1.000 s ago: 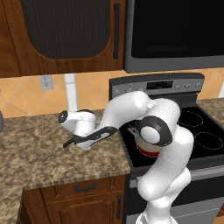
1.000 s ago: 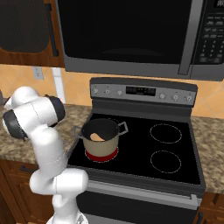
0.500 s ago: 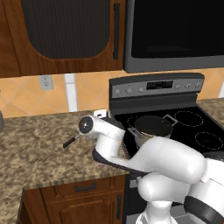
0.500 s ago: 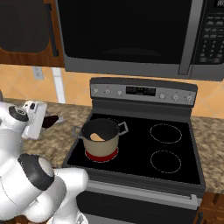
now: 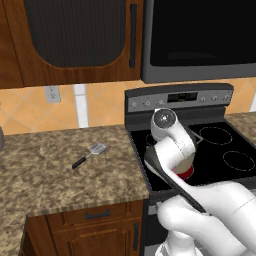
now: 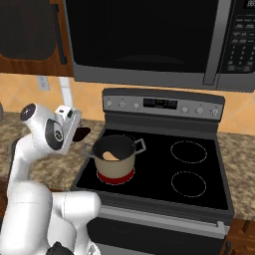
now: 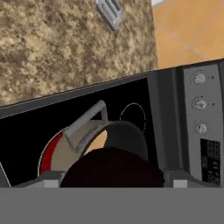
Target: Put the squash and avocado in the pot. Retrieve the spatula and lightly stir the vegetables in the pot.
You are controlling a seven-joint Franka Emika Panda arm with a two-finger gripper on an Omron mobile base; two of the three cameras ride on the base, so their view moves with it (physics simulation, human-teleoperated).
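The white arm's two-finger gripper [image 7: 112, 183] is closed around the small dark maroon-black, egg-shaped avocado [image 7: 111, 166], which fills the gap between the two finger tips in the hand view. In the right base view the same dark avocado [image 6: 82, 133] pokes out of the hand just off the left edge of the black glass-top stove [image 6: 199, 164], at about ten o'clock from the round cream-beige pot [image 6: 117, 167] and apart from it. The pot, with its grey rim and grey loop handles, stands on the glowing red front-left burner [image 6: 115, 178]. Inside it the small pale tan squash [image 6: 110, 156] rests against the dark inner wall, toward the near left side. Seen from the hand, the pot [image 7: 65, 153] lies just beyond the held avocado, with one grey handle [image 7: 85, 118] pointing to eleven o'clock and a patch of tan squash [image 7: 98, 142] showing under the rim. The slim spatula [image 5: 90, 155], flat grey metal head and long thin black handle, lies flat on the speckled brown granite counter [image 5: 50, 175], well apart from the pot, at about nine o'clock from the stove in the left base view; its head points to two o'clock and its handle to eight o'clock. The hand view catches the slotted grey head [image 7: 109, 13] at twelve o'clock. The stove's grey control panel [image 6: 159, 104] runs along the back at twelve o'clock from the pot.
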